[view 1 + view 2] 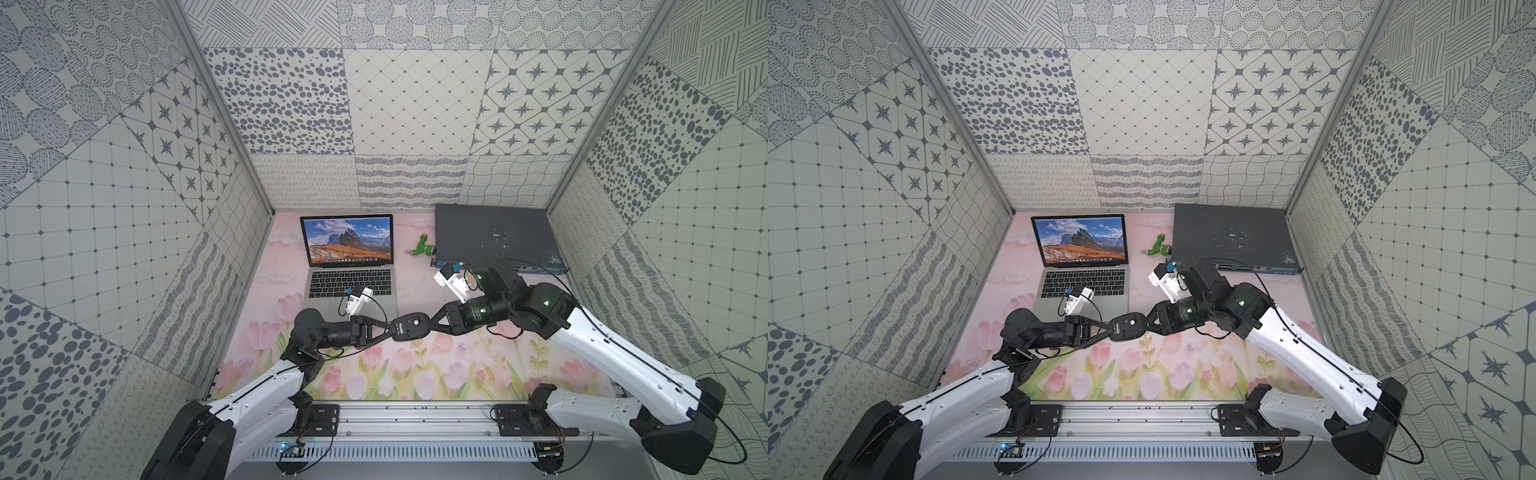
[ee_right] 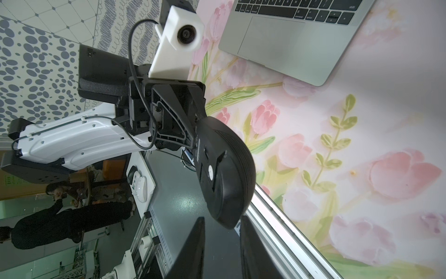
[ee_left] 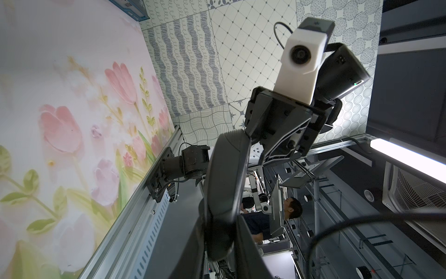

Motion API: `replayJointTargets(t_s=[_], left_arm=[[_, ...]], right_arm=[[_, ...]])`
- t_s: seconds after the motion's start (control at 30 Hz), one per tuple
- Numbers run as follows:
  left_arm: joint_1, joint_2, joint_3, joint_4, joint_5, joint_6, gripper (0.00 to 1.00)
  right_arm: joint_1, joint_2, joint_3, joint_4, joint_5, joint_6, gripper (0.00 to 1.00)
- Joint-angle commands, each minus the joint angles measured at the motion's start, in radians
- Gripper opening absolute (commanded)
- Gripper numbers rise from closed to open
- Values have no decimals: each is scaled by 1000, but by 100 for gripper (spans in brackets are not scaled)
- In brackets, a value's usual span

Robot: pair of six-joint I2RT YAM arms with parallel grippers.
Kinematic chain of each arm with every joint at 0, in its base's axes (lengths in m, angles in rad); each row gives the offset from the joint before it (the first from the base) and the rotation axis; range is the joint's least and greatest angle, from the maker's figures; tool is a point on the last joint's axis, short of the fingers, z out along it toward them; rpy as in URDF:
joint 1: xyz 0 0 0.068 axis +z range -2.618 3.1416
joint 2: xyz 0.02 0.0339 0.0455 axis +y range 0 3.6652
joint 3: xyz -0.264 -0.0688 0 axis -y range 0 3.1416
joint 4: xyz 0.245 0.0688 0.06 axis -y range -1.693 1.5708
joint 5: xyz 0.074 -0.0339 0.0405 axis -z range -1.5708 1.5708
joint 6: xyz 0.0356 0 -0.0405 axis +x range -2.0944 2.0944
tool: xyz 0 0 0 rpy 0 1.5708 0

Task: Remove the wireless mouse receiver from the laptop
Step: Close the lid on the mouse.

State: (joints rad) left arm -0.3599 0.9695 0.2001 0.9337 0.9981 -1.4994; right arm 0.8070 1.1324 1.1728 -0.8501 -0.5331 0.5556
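Right wrist view: slim silver-grey laptop (image 2: 321,48), black keys (image 2: 289,10), large trackpad (image 2: 272,41).

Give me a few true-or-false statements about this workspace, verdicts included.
1. The laptop is shut. False: its lid is up and the screen shows mountains.
2. The left gripper and the right gripper meet the black mouse at opposite ends. True.
3. The black mouse lies on the trackpad. False: it is off the laptop, just past its front corner.
4. A green toy drill lies between the laptop and the grey box. True.
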Motion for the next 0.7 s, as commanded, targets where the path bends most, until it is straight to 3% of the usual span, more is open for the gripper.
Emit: replayJointTargets(t_s=[0.0,0.67], left_arm=[[5,-2,1,74,25,14,2],[6,0,1,78,25,16,2]], right_arm=[[-1,19,38,14,7,-25,25],[-1,30,42,1,17,-30,18]])
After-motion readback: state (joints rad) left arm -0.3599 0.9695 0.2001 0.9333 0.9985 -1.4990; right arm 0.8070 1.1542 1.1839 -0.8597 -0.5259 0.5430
